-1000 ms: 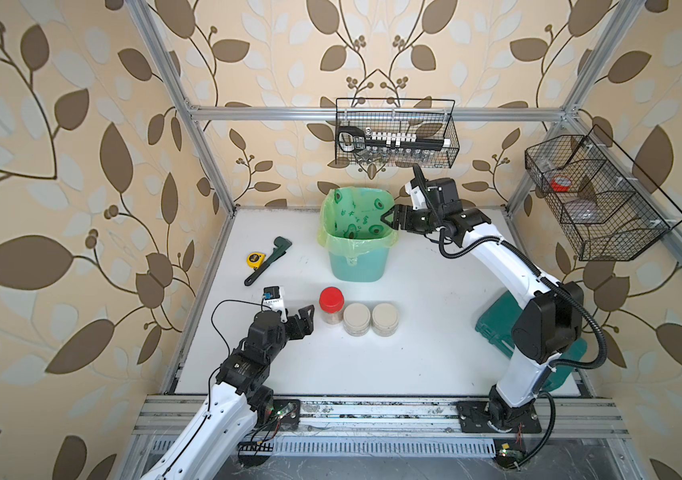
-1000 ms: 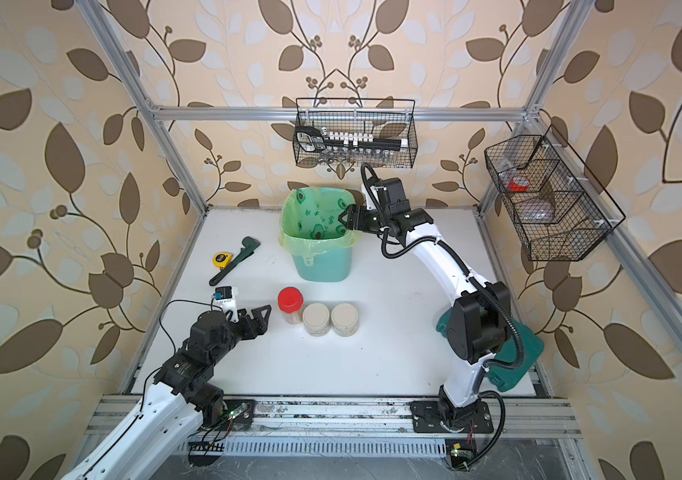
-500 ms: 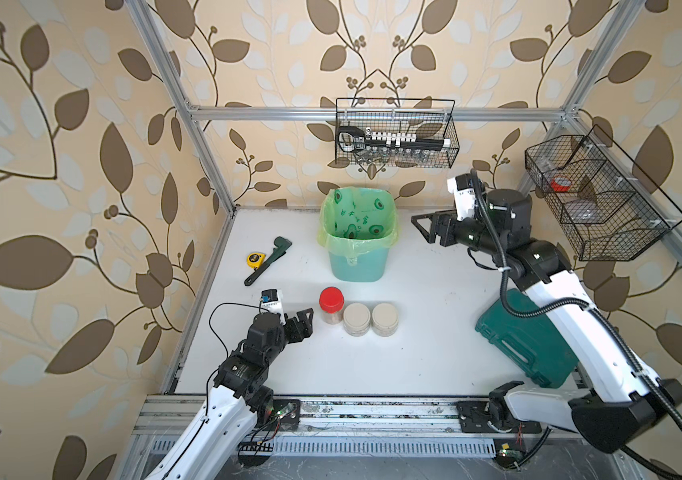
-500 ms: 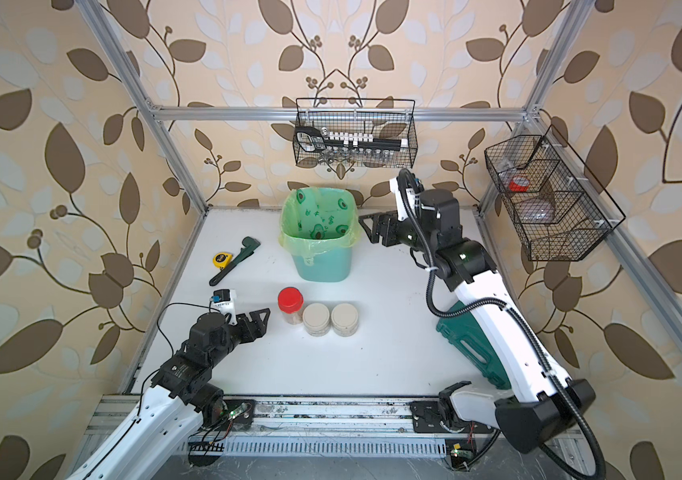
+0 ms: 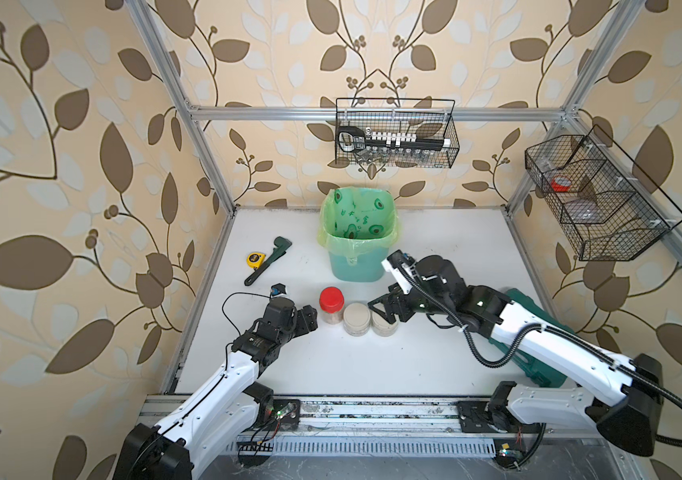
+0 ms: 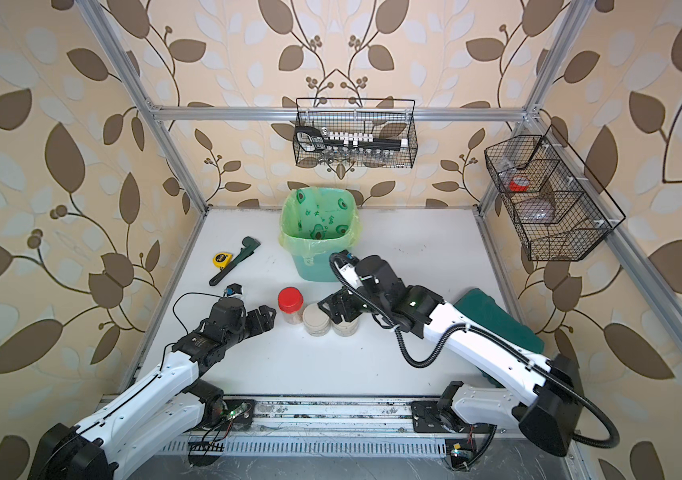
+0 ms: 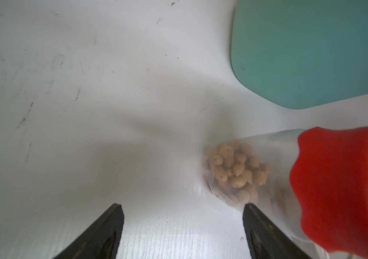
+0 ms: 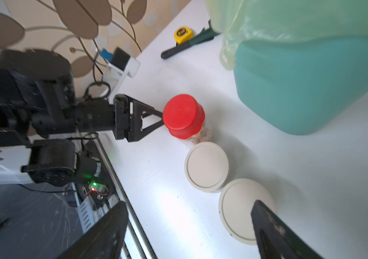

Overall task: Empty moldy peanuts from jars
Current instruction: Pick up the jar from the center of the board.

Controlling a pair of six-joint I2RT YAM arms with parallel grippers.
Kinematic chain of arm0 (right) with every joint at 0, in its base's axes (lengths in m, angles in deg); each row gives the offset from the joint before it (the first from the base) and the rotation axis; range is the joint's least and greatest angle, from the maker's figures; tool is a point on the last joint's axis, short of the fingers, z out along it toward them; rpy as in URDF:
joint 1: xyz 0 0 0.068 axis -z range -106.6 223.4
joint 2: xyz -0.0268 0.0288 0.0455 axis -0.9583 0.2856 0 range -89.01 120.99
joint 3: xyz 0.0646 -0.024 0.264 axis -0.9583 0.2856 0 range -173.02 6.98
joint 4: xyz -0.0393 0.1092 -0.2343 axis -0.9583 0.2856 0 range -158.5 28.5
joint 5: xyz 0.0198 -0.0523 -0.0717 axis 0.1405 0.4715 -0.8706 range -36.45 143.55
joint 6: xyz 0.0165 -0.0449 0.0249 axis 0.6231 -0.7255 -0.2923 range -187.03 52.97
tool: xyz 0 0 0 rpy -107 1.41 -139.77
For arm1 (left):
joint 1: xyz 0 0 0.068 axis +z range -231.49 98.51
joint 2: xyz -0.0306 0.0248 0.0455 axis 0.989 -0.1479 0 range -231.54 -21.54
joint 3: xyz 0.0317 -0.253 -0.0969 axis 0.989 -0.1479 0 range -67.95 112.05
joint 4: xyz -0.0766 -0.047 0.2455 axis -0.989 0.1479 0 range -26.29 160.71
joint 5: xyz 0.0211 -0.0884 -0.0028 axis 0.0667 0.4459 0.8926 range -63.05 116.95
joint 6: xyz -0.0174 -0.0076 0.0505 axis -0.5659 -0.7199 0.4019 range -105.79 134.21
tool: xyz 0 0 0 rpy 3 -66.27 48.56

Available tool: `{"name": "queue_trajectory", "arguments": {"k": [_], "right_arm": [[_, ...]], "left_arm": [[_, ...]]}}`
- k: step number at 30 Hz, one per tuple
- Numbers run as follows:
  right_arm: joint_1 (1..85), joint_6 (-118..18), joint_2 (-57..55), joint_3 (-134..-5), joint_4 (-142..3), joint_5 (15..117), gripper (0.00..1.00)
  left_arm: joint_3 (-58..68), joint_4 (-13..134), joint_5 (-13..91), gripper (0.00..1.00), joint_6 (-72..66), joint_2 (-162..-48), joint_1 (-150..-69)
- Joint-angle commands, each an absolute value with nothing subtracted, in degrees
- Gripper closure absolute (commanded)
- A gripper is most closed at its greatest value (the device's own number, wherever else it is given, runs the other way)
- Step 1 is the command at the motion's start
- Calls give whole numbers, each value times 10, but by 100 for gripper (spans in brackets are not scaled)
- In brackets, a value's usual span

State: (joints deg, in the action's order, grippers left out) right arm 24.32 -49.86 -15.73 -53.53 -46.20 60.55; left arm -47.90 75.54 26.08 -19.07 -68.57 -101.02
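My left gripper (image 5: 309, 318) lies low over the table (image 5: 372, 365), fingers (image 7: 107, 228) spread wide with nothing between them. Just at its 3 o'clock stands the red-lidded jar (image 5: 331, 305), upright with its lid on. The wrist view shows the moldy peanuts (image 7: 237, 170) heaped at the jar's bottom behind the glass, beside 1 of my fingertips. I cannot tell whether that tip touches the glass.

The 3 jars form a tight row near the table's middle. The red-lidded one is at the 9 o'clock end, then comes the middle jar (image 5: 356, 318), then the end jar (image 5: 385, 327). These 2 are short, with flat beige lids on.

My right gripper (image 5: 381, 313) hangs over the end jar, reaching in from 3 o'clock, fingers (image 8: 109, 228) held wide apart and gripping nothing. 1 of them overlaps that beige lid in the wrist view; whether it touches, I cannot tell.

The mint-green bin (image 5: 358, 266) with its green liner stands at 12 o'clock from the row. A yellow tape measure (image 5: 254, 259) and a dark green wrench (image 5: 268, 260) lie at 10 o'clock. A dark green case (image 6: 497, 320) lies under my right arm.
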Motion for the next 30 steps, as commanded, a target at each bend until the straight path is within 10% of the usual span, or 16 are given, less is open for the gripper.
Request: {"name": "queue_trajectory", "arguments": {"k": [1, 30], "right_arm": [[210, -503, -88, -581, -492, 537, 9], [169, -501, 204, -797, -459, 455, 2]], "left_arm": [[-459, 733, 272, 14, -198, -685, -1013], [-470, 843, 202, 1, -227, -608, -991]]}}
